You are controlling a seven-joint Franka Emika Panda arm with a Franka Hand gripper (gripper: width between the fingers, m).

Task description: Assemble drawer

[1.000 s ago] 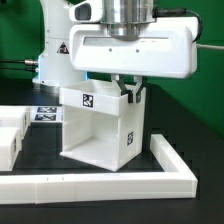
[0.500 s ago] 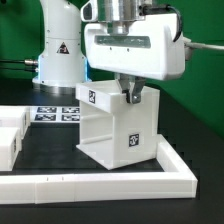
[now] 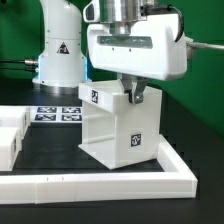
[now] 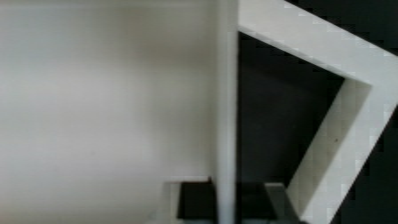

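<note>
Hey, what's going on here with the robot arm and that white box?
The arm's gripper is clamped on the top edge of one wall of the white cube casing, with its fingers on either side of that thin wall. The casing is close to the low white border wall. Other white parts lie at the exterior view's left edge, untouched.

Single arm. Base column (image 3: 58, 48) upright at rear, toward exterior view's left. Wrist (image 3: 124, 10) vertical, pointing straight down. Broad white hand housing (image 3: 135, 48) level below wrist, wider than tall. End effector (image 3: 131, 95) directed down at surface. Dark fingers (image 4: 191, 204) drawn close together, one each side of thin upright wall of casing (image 3: 118, 130), pinching its top edge. Wrist view: both fingertips flank wall, pressed against it.
</note>
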